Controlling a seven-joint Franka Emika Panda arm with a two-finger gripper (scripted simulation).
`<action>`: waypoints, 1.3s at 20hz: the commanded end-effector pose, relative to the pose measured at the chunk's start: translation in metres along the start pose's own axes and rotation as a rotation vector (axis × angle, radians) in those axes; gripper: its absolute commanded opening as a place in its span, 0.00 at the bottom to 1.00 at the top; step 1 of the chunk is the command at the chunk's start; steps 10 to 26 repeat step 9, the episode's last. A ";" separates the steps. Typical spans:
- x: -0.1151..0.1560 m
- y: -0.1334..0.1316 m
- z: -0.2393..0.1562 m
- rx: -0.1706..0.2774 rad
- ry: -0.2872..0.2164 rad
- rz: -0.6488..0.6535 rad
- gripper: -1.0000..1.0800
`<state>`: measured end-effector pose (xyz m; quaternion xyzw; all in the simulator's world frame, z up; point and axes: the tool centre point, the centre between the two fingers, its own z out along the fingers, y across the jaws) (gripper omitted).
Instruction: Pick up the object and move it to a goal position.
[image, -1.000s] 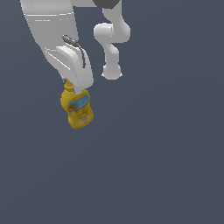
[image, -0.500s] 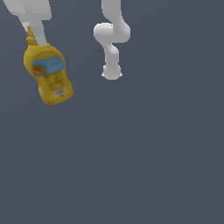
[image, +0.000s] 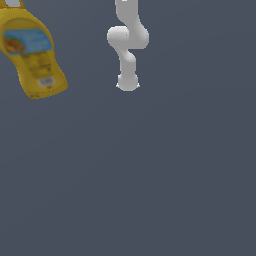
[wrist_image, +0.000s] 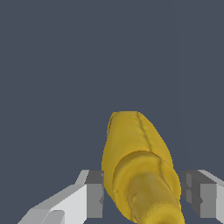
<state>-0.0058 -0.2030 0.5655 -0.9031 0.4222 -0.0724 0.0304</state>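
Yellow plastic squeeze bottle (image: 32, 52) with a blue-and-orange label, held aloft at the exterior view's upper left. Its long axis runs straight out from the grey-fingered gripper (wrist_image: 146, 199), base farthest away; the jaws appear clamped on its cap end. No goal marker is visible.

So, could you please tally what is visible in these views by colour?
Yellow: 1, the squeeze bottle, between the fingers of the claw.
White: 1, the robot arm.
Total: 2.
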 end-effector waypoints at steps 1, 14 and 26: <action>0.002 0.003 -0.012 0.007 0.009 0.000 0.00; 0.006 0.006 -0.021 0.010 0.011 0.001 0.00; 0.006 0.006 -0.021 0.010 0.011 0.001 0.00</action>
